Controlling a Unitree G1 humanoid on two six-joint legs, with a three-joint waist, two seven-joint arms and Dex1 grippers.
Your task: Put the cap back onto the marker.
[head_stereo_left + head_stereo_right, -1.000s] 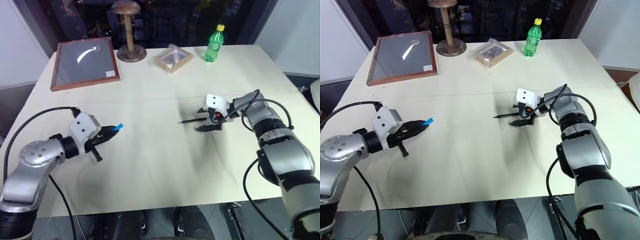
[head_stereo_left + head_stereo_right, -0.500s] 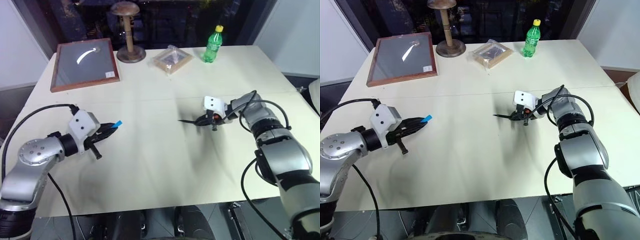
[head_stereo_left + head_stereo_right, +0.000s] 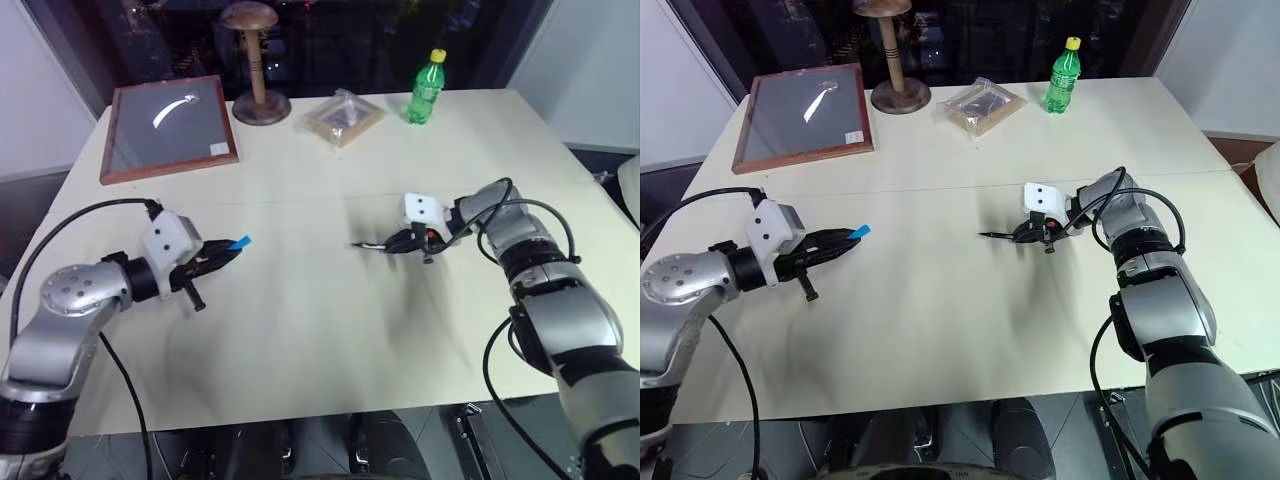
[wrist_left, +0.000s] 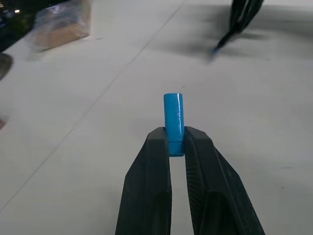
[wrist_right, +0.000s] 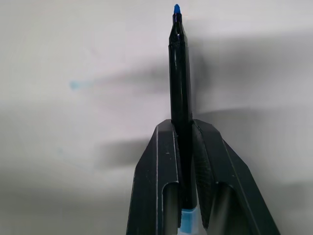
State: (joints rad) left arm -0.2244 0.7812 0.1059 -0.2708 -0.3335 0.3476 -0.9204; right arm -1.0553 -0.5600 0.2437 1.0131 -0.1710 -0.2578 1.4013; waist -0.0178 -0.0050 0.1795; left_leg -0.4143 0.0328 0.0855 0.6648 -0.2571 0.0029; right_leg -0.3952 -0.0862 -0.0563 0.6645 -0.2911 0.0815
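I see the cap (image 4: 173,120) pinched at its base between my left gripper's (image 3: 228,255) jaws, most of it sticking out past the tips, above the desk (image 3: 320,330). The marker (image 5: 180,73) is clamped lengthwise in my right gripper's (image 3: 1025,235) jaws, blue tip pointing toward the left arm. Both forearms reach inward, well apart.

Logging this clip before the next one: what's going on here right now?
A two-armed robot is recapping a marker over a pale table. The left pincer is shut on the cap, a small blue tube sticking out past its tips. The right pincer is shut on the marker, gripped along its black barrel with the blue tip pointing toward the left arm. The two pieces are well apart, so the cap is not on yet.
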